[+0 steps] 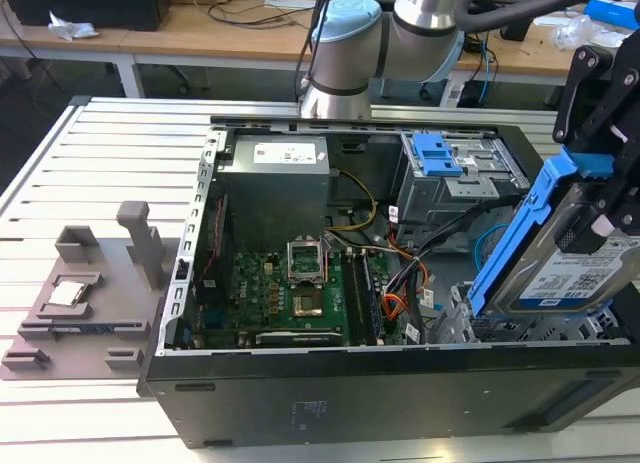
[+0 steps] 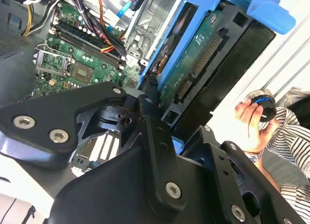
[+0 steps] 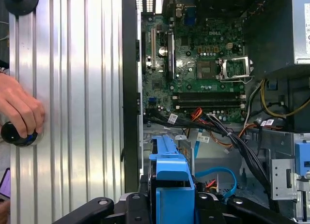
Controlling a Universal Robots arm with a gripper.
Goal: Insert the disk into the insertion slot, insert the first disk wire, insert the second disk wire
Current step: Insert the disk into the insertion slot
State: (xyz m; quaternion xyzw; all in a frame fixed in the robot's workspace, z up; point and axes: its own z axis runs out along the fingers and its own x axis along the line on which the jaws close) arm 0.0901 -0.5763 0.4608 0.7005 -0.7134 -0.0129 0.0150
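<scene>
My gripper (image 1: pixel 602 198) is shut on the disk (image 1: pixel 565 268), a silver drive with a white-and-blue label in a bright blue carrier (image 1: pixel 510 243). The disk hangs steeply tilted over the open computer case's near corner at the exterior view's right. Just below its lower edge lies the insertion slot (image 1: pixel 455 318), a low silver perforated cage. In the second wrist view the disk's green circuit-board underside (image 2: pixel 203 54) shows between the black fingers (image 2: pixel 150 117). The blue carrier (image 3: pixel 169 171) appears in the first wrist view too, above the case's cables.
A taller grey cage with a blue latch (image 1: pixel 436 153) stands behind the slot. Black, orange and blue cables (image 1: pixel 410 273) run between the motherboard (image 1: pixel 290 293) and the cages. A person's hand (image 3: pixel 19 108) holds a round knob (image 3: pixel 17 134) on the ribbed table beside the case. A grey fixture (image 1: pixel 85 303) lies at the exterior view's left.
</scene>
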